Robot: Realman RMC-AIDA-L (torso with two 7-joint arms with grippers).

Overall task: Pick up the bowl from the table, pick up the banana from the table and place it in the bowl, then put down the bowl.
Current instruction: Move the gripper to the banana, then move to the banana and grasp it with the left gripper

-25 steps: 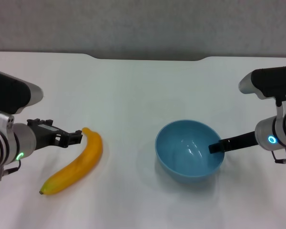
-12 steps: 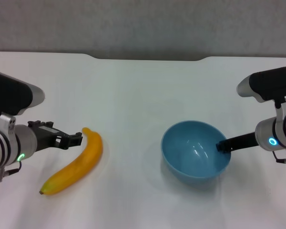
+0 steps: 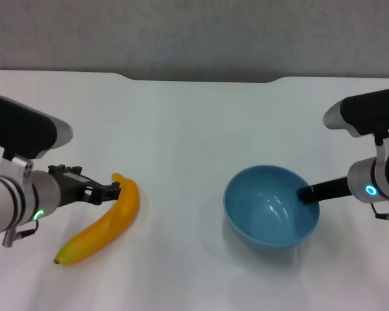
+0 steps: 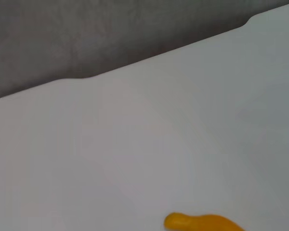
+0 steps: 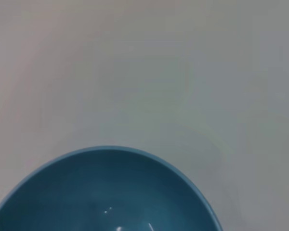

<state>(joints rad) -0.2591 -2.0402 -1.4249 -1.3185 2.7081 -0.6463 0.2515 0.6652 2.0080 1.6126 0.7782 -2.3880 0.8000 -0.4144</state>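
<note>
A: Bowl (image 3: 271,206) on the right half of the white worktop (image 3: 194,123), light blue, glossy inside. Seems lifted a little, with a soft shadow beneath; contact with the worktop hard to judge.

B: Right gripper (image 3: 306,194) at the bowl's right rim, dark finger lying over the edge and reaching slightly inside. Jaws clenched on that rim, grasping the bowl.

A: Right wrist view: only the bowl's far rim and part of the inside, bare worktop beyond. None of that arm's own fingers in sight.

B: Banana (image 3: 101,221) lying flat on the left half of the worktop, well apart from the bowl, curved, one end toward the near edge, the other toward the left gripper (image 3: 110,190).

A: Left gripper low over the worktop, tips right at the banana's upper end, hovering some centimetres above it. Jaws parted, grasping nothing.

B: Left wrist view: just the banana's tip at the frame edge, notch in the worktop's far edge behind.
</note>
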